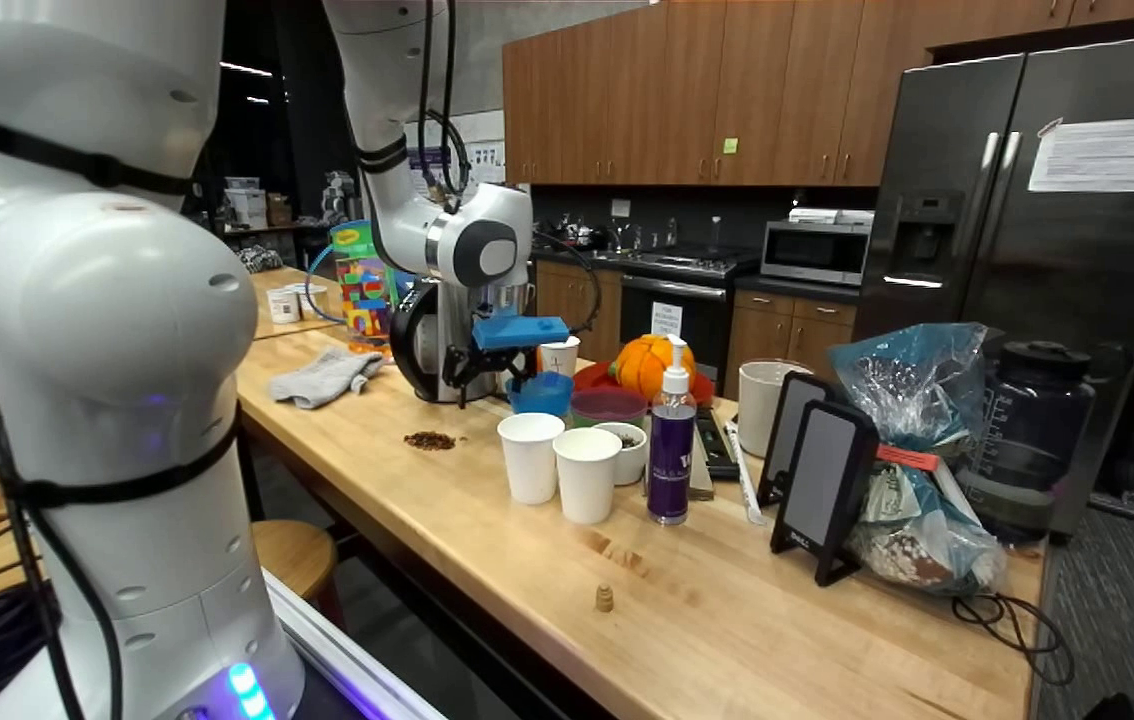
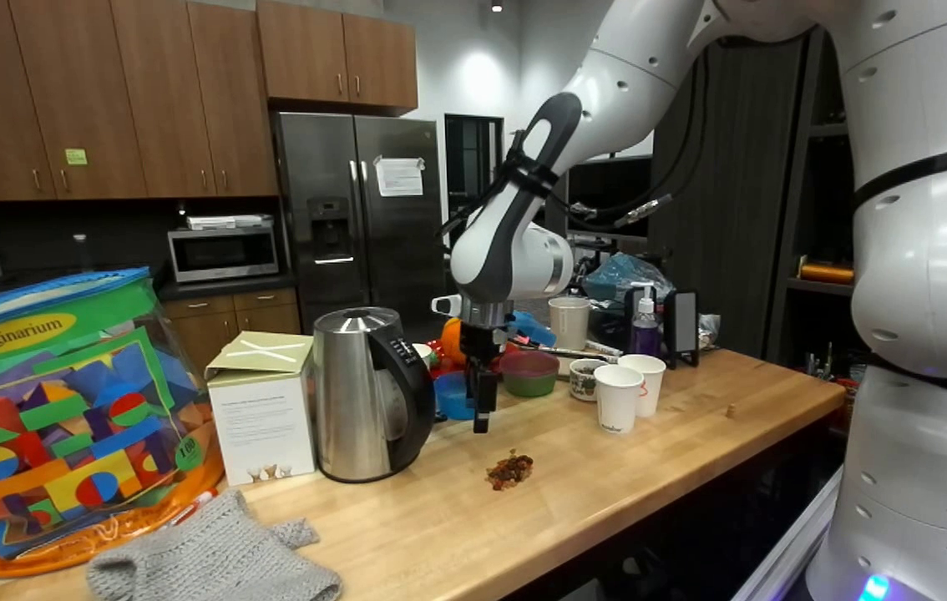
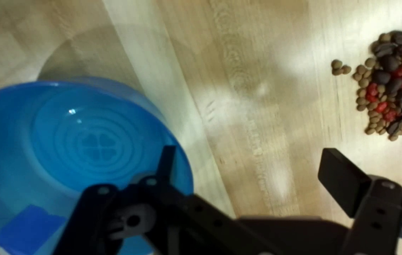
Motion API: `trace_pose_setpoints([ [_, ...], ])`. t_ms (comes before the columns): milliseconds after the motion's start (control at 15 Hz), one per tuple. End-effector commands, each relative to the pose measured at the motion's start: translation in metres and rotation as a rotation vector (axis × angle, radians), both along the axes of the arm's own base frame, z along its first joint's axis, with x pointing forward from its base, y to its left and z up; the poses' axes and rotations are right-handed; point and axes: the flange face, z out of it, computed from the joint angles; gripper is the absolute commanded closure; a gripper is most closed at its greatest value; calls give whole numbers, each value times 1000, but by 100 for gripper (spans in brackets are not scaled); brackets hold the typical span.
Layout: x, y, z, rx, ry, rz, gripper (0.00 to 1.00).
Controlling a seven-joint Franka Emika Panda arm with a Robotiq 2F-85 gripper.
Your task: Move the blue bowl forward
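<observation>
The blue bowl (image 3: pixel 91 138) fills the left of the wrist view, with a darker blue patch inside its wall. It sits upright on the wooden table, beside the kettle, in both exterior views (image 1: pixel 541 394) (image 2: pixel 454 396). My gripper (image 3: pixel 250 156) is open. In the wrist view its left finger overlaps the bowl's inside, just within the right rim. Its right finger is outside the bowl, over bare wood. Part of the bowl's rim lies between the fingers; I cannot tell whether a finger touches it. The gripper also shows in both exterior views (image 1: pixel 491 388) (image 2: pixel 482 417), low at the bowl.
A steel kettle (image 2: pixel 357 392) stands close by. A pile of beans (image 3: pixel 396 85) lies to the right in the wrist view. A red-green bowl (image 1: pixel 609 408), white cups (image 1: pixel 531 460), a small cup (image 1: pixel 627 455) and a purple bottle (image 1: pixel 670 460) stand nearby. A grey cloth (image 2: pixel 223 551) lies on the table.
</observation>
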Motion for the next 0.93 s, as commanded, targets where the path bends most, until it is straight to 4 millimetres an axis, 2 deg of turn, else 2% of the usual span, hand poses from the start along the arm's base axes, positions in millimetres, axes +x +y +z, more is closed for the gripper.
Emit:
trace_pose_setpoints([
  [0, -15, -19, 7, 9, 14, -32, 0],
  [533, -46, -42, 14, 11, 52, -86, 0],
  [867, -66, -57, 9, 11, 91, -112, 0],
])
